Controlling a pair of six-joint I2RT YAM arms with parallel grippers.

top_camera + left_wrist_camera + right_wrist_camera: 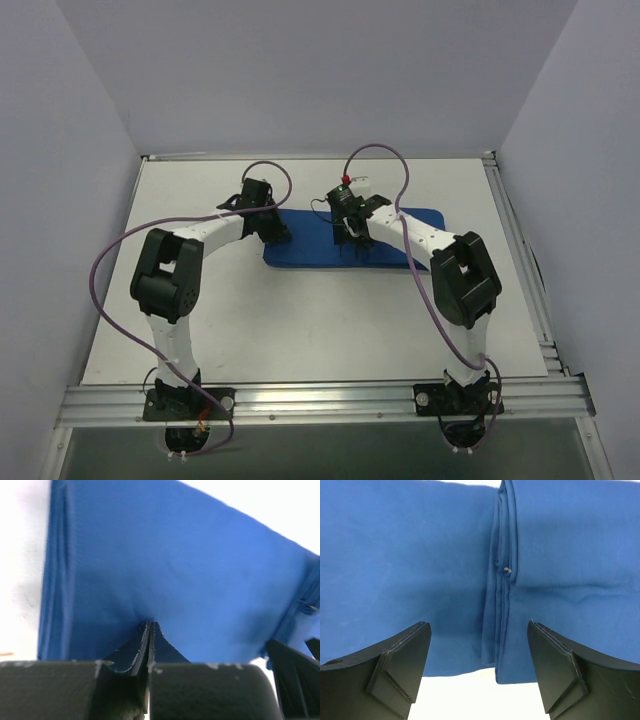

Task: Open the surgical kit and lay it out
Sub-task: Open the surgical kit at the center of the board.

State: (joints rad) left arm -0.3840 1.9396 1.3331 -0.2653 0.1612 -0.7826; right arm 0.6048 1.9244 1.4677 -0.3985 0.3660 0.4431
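Far-centre on the table [300, 330], just ahead of both arms, lies the surgical kit [345, 250]: a flat blue cloth bundle, long side running L–R, not yet opened.

Left gripper [150, 626] is at the kit's left end, clenched tight on a pinch of cloth; the fabric puckers toward the tips. Right gripper [479, 630] hangs over the mid/right part, jaws spread wide w/ nothing between them but air, straddling a stack of layered fold edges [502, 590].

Handling, my read:
- Cloth looks soft, thin, floppy and light. It won't keep its shape and will drape and drag when lifted.
- Weave doesn't look slippery, so a small pinch should hold. Too deep a pinch prob. takes several layers at once.
- Best hold: topmost free edge at the fold stack, or a corner, one layer only.
- What's wrapped inside is hidden. Any hard contents would add wt and could shift or spill if a flap is yanked, so peel low and slow.
- Bundle may slide on the smooth tabletop unless one arm pins it.
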